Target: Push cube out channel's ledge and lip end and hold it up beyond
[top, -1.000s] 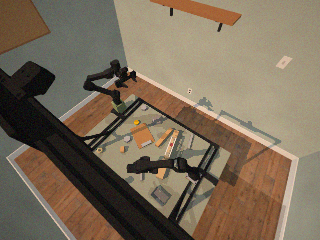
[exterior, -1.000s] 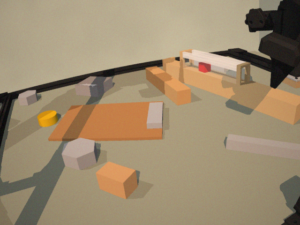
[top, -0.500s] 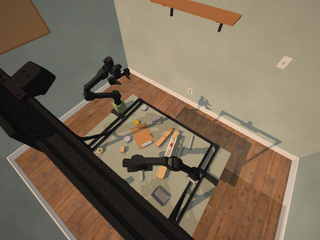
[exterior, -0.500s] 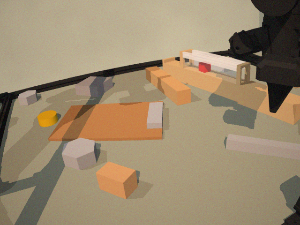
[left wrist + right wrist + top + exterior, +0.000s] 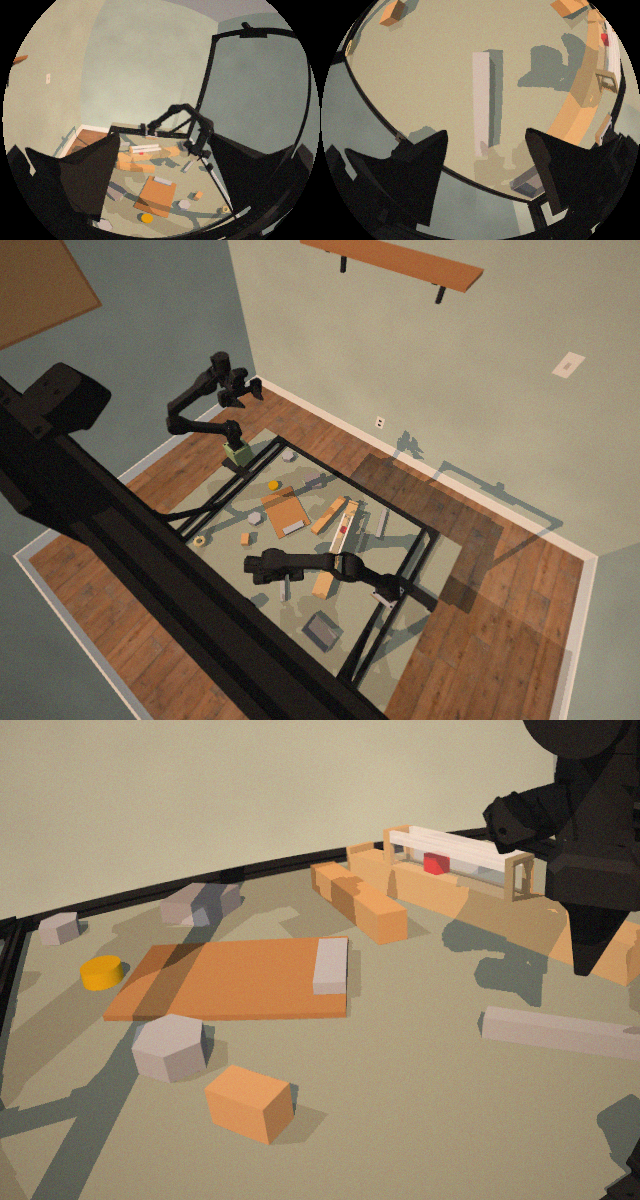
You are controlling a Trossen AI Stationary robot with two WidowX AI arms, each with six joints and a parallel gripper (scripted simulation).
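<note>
Red cube (image 5: 343, 529) (image 5: 435, 863) (image 5: 141, 153) (image 5: 605, 39) inside channel (image 5: 336, 543) (image 5: 454, 841) (image 5: 145, 149) (image 5: 613, 55). Right claw (image 5: 279, 578) (image 5: 586, 962) (image 5: 486, 131) open, empty, above pale bar (image 5: 283, 591) (image 5: 558, 1030) (image 5: 189, 165) (image 5: 481, 100). Left claw (image 5: 250, 401) (image 5: 165, 135) open, empty, well apart from channel.
</note>
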